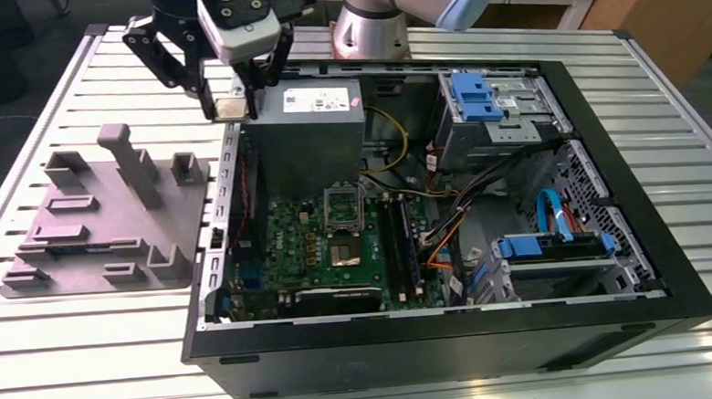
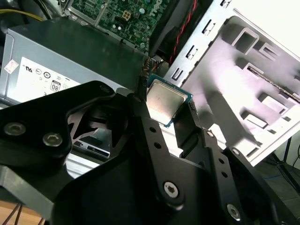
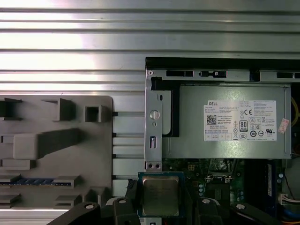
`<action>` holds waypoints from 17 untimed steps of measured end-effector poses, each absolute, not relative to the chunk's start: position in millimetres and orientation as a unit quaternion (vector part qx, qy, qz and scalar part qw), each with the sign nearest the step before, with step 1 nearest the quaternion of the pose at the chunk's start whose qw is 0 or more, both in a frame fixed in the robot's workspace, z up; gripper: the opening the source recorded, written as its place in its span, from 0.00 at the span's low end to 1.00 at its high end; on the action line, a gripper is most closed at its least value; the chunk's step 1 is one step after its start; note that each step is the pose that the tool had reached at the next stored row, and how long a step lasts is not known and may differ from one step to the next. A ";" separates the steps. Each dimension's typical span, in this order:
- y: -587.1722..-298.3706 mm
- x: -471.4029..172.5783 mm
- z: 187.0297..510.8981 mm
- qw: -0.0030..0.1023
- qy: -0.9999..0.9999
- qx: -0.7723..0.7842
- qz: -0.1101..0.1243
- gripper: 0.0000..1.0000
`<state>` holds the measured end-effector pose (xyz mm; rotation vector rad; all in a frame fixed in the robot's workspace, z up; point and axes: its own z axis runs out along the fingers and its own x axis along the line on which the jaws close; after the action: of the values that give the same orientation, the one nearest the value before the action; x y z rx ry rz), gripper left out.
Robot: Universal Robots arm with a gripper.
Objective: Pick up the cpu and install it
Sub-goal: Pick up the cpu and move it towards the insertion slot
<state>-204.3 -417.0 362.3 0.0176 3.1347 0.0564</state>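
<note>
Cpu (image 1: 231,106) is clamped by its edges in the closed gripper (image 1: 234,98), off any surface. Across the exterior view from its left:

- **Grey tray** (image 1: 101,222) lies on the slatted table (image 1: 72,361), apart from the chip.
- **Gripper and cpu** hang over the far left corner of the open case (image 1: 462,349), just beside the power supply (image 1: 309,120).
- **Motherboard** (image 1: 334,246) lies lower in the case, well apart from the chip.

Both wrist views show the chip's metal top, level between the fingers. Assessment: pick-up is complete, carriage to the board is in hand, and installation is not yet made. Seating will likely call for square alignment over the socket and a level, gentle descent.
</note>
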 end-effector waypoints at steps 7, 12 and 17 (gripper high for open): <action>-417.0 -200.8 362.2 0.003 1.000 0.006 0.018 0.47; -417.0 -198.3 362.2 0.003 1.000 0.006 0.018 0.47; -417.0 -196.4 362.2 0.003 1.000 0.006 0.018 0.47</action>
<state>-196.4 -417.0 362.2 0.0176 3.1347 0.0564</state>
